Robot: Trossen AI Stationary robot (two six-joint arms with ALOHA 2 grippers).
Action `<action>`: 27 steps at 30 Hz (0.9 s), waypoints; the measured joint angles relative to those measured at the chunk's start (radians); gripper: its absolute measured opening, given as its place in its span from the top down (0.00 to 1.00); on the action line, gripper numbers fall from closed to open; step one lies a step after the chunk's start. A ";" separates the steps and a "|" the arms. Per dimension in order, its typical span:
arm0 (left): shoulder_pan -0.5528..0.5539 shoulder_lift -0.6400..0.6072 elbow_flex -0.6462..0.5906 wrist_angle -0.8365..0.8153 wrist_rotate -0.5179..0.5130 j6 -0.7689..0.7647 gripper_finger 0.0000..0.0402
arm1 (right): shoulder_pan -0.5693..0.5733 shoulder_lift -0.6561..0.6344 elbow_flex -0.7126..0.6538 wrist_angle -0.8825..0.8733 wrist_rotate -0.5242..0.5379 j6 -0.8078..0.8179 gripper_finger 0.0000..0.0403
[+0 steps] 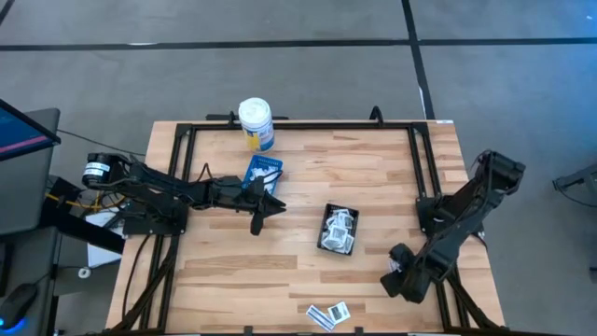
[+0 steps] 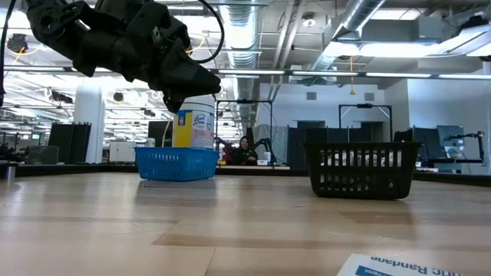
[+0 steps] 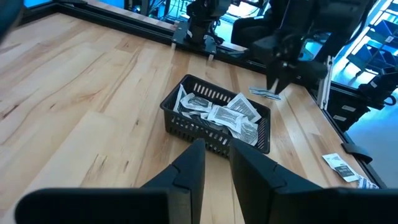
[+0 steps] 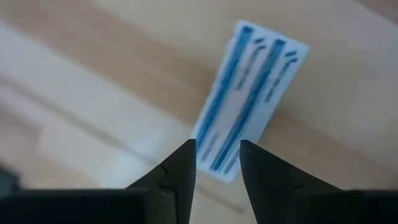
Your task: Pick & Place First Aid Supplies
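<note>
White packet with blue striped print (image 4: pixel 249 106) fills the upper centre of the right wrist frame, on pale blond wood (image 4: pixel 93 74). White bottle, yellow label (image 1: pixel 256 124), top centre overhead. Blue tray (image 1: pixel 262 173) beneath it, black tray (image 1: pixel 338 229) holding white, grey-printed packets (image 3: pixel 217 115) mid-frame.

High view: overhead, straight down, takes in the whole table (image 1: pixel 308 187) plus floor around it; left arm enters at frame left, right arm at lower right.

Low view: sits at tabletop height, looks level across the wood into the room. Blue basket (image 2: pixel 176 163) left of centre, black basket (image 2: pixel 360 170) right of centre; the high view shows both too, blue one (image 1: pixel 262 172) and black one (image 1: pixel 338 230).

Left wrist view: angled down and forward over the table, black basket (image 3: pixel 214 121) mid-frame, the right arm behind it at upper right.

Right wrist view: very close to the tabletop, one blue-printed strip packet (image 4: pixel 249 99) fills the centre.
</note>
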 joint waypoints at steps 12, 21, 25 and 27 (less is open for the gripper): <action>0.000 0.000 0.000 0.006 0.000 0.000 0.81 | -0.009 0.118 0.010 -0.021 -0.002 0.014 0.71; 0.000 0.000 0.000 0.007 0.000 0.000 0.81 | -0.048 0.130 0.023 -0.060 -0.020 -0.035 0.87; 0.000 0.000 0.000 0.007 0.000 0.000 0.81 | -0.050 0.131 0.025 -0.064 0.004 -0.042 0.98; 0.000 0.000 0.000 0.007 0.000 0.000 0.81 | -0.050 0.131 0.025 -0.063 0.015 -0.042 0.98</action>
